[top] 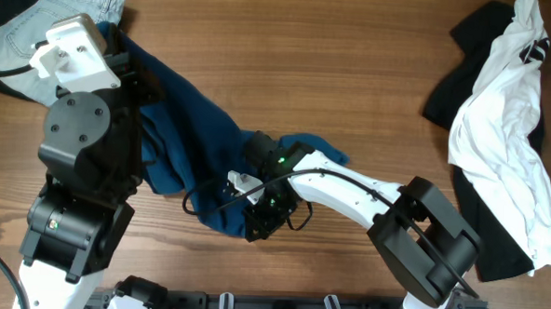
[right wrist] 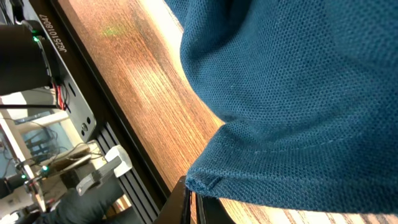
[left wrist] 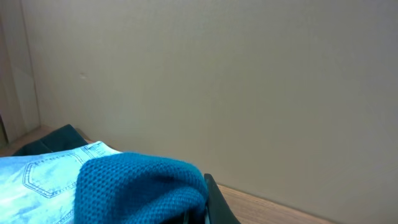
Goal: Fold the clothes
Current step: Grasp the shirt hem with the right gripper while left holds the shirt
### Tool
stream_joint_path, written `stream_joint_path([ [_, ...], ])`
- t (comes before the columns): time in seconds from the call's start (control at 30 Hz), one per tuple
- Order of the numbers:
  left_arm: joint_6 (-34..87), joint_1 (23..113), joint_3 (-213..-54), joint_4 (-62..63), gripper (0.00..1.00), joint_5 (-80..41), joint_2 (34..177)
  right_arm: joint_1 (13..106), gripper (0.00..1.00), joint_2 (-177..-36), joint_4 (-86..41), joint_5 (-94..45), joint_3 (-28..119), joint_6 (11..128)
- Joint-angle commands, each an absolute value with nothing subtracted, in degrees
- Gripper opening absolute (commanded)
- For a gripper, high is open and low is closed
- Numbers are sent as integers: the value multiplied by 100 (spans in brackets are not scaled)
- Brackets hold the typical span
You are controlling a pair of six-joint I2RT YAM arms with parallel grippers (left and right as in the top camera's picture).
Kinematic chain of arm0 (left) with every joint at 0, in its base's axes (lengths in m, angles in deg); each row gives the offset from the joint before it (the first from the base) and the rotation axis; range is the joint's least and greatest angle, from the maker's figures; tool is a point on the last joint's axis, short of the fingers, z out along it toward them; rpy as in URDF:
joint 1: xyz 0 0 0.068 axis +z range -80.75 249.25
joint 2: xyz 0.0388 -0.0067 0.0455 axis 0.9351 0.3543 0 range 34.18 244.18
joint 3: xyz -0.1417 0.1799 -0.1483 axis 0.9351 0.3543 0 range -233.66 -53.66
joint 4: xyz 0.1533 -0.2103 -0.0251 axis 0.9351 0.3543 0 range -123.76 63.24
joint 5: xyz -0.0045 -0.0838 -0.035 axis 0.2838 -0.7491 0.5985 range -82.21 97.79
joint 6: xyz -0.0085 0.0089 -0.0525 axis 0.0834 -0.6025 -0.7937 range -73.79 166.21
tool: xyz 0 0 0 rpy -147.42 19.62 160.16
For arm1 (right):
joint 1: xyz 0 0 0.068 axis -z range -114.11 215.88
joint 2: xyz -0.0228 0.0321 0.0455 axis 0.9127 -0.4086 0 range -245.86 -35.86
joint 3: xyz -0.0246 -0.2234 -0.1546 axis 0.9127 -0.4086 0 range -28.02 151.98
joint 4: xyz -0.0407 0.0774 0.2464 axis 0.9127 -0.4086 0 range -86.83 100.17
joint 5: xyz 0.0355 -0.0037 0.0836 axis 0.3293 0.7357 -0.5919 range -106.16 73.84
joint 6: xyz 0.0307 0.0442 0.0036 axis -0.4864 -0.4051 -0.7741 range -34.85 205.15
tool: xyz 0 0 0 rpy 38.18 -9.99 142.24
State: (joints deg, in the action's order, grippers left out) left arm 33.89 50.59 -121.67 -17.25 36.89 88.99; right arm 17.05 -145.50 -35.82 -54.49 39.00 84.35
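Note:
The teal-blue shirt [top: 188, 132] lies stretched in a crumpled band from the upper left toward the table's middle. My left gripper [left wrist: 202, 208] is shut on a fold of the shirt [left wrist: 137, 186] near the jeans; in the overhead view the arm hides it. My right gripper [top: 265, 215] is shut on a hemmed corner of the shirt [right wrist: 292, 93] near the front middle, and its fingertips [right wrist: 189, 205] pinch that corner just above the wood.
Pale-blue jeans [top: 48, 19] lie at the back left corner, also in the left wrist view [left wrist: 37, 180]. A white garment with black cloth [top: 504, 137] lies at the right. A black rail [right wrist: 93, 112] runs along the table's front edge.

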Motion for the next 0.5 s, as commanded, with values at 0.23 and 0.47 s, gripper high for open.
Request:
stream_joint_path([
  [0.23, 3381, 5038, -12267, -1773, 4, 3634, 8807, 1801, 4, -14638, -3434, -4037, 4049, 7629],
  [0.47, 3379, 5033, -12267, -1766, 4, 3569, 8807, 2081, 5, -13941, -3497, -2809, 4433, 7596],
])
